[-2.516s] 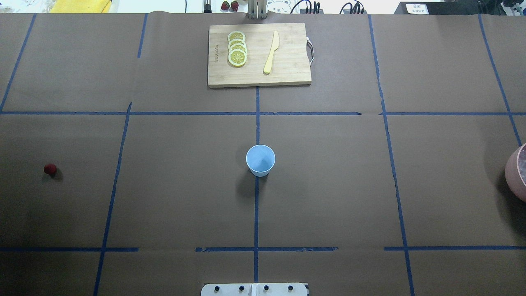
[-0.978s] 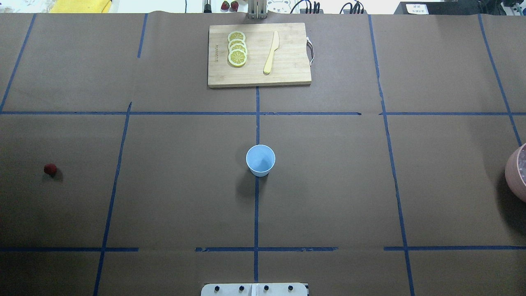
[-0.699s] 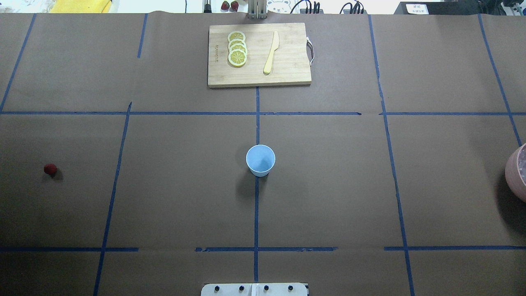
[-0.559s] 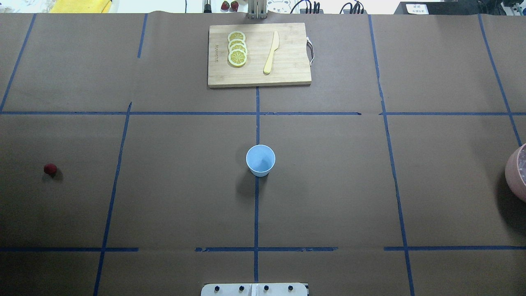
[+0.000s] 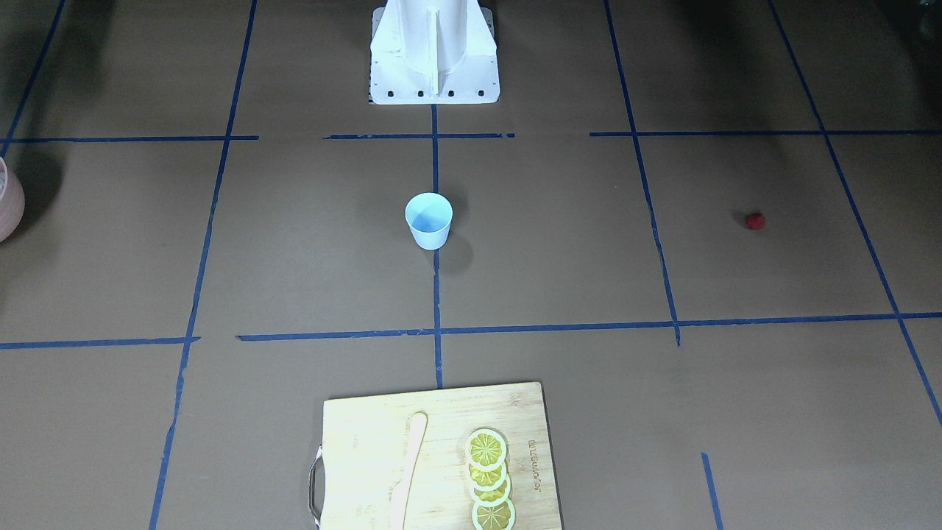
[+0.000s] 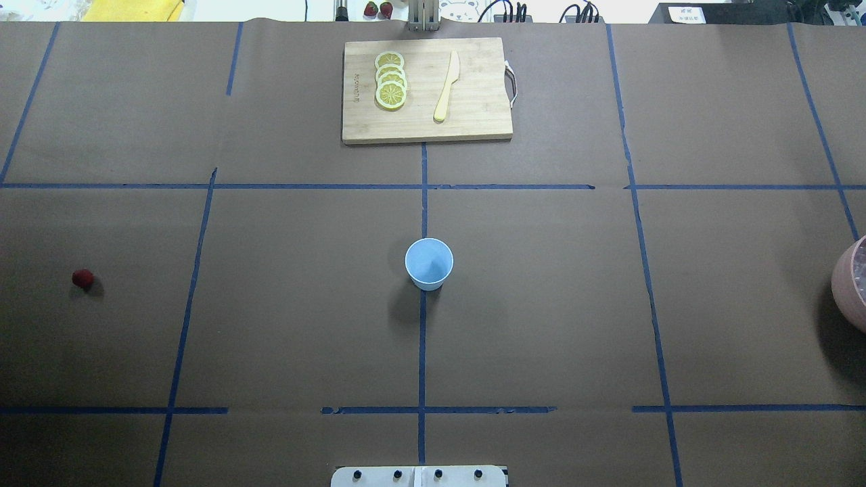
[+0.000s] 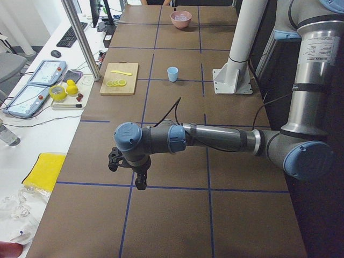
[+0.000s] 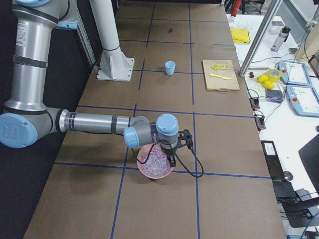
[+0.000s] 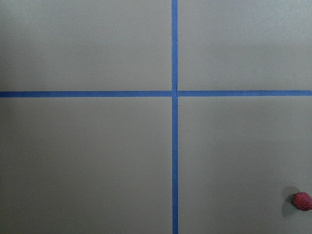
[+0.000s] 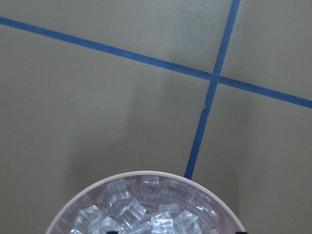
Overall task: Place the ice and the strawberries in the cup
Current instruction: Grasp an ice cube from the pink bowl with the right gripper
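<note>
Shows cup (image 6: 428, 264) upright on table (image 6: 541, 304), axis vertical, mouth up. Finds strawberry (image 6: 82, 278) well apart, ice (image 10: 141, 209) in pink bowl (image 10: 146, 174). Left tool empty; cannot tell grip of right tool (image 8: 172, 158).

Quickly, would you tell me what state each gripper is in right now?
The left gripper: cannot be told, side view only.
The right gripper: cannot be told, side view only.

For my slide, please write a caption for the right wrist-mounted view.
Ice cubes in a pink bowl at the bottom edge, below a blue tape cross.
</note>
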Motion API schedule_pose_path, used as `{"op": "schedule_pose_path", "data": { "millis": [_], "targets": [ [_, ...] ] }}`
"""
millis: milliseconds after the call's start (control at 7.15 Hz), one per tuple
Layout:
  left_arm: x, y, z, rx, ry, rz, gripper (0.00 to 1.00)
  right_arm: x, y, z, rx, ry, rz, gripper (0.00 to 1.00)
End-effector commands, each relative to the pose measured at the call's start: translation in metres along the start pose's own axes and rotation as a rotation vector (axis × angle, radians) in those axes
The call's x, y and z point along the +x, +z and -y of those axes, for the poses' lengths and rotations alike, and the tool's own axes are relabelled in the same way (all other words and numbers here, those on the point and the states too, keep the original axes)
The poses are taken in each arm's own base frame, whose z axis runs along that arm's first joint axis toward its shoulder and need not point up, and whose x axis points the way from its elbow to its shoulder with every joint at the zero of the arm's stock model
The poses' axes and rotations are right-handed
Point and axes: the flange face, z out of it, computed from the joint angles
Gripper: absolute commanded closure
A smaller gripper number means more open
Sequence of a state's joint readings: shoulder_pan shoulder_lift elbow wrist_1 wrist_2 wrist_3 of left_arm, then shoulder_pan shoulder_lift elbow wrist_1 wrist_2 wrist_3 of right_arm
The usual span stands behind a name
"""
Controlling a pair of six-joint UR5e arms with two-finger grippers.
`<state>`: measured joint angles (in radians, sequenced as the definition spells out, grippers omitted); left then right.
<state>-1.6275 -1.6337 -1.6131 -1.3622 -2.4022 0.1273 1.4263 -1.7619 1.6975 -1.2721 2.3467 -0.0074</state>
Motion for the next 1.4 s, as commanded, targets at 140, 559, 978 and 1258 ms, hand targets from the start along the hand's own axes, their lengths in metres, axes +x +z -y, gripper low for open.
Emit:
{"op": "schedule_pose_path", "data": {
  "millis": [140,559,978,1258],
  "targets": [
    [0.0,0.0,0.0,-0.001,-0.001,0.0,0.0,-0.016,0.021,0.002,-0.045,-0.029,0.006,0.17],
    [-0.001,0.001,0.001,-0.002,0.0,0.0,0.0,-0.013,0.034,0.0,-0.073,-0.038,-0.043,0.22],
    [-0.001,0.001,0.001,-0.002,0.0,0.0,0.0,-0.015,0.047,-0.002,-0.102,-0.052,-0.036,0.28],
    [0.0,-0.001,0.002,0.001,0.003,0.0,0.0,-0.016,0.054,-0.009,-0.12,-0.059,-0.035,0.32]
  ]
}}
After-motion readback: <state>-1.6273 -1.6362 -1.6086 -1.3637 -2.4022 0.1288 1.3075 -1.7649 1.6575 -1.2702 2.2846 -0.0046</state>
